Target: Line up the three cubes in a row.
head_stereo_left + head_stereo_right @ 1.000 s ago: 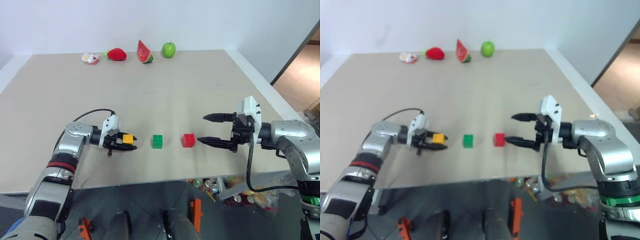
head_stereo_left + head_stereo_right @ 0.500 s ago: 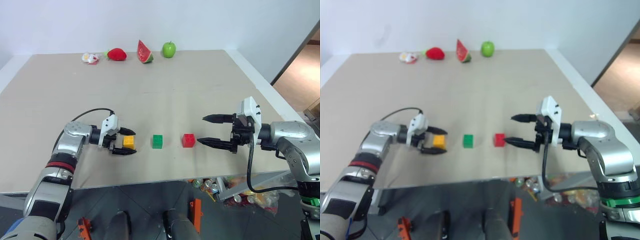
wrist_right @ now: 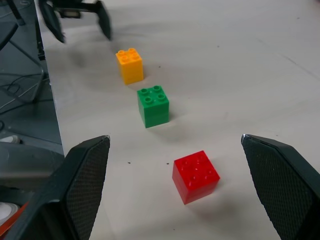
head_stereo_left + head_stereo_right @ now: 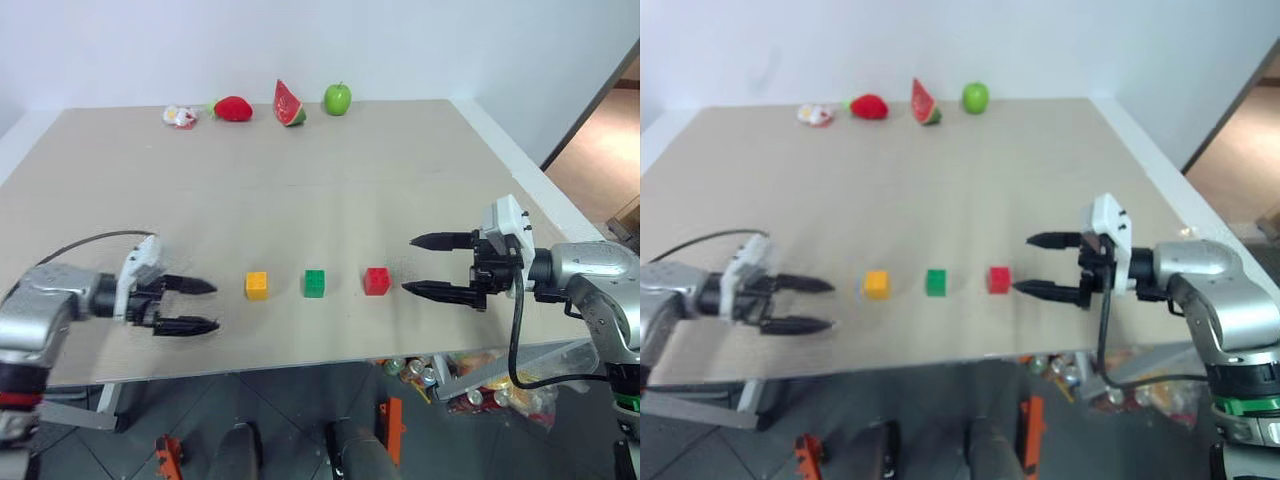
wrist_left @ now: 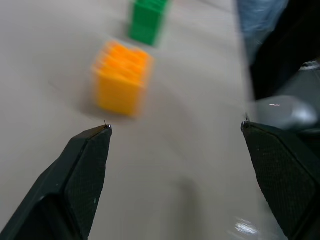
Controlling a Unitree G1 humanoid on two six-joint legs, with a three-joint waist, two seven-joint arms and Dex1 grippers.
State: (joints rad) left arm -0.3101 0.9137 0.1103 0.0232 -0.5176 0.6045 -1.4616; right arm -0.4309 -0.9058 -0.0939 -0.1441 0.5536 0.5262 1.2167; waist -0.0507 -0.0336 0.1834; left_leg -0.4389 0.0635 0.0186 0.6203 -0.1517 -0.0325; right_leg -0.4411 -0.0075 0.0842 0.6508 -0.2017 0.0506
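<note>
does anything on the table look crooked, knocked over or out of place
Nothing stands out. The yellow cube, green cube and red cube sit upright in an even row near the table's front edge. The toy fruits sit along the far edge.

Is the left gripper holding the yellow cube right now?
No: the left gripper is open and apart from the yellow cube, which sits alone on the table.
</note>
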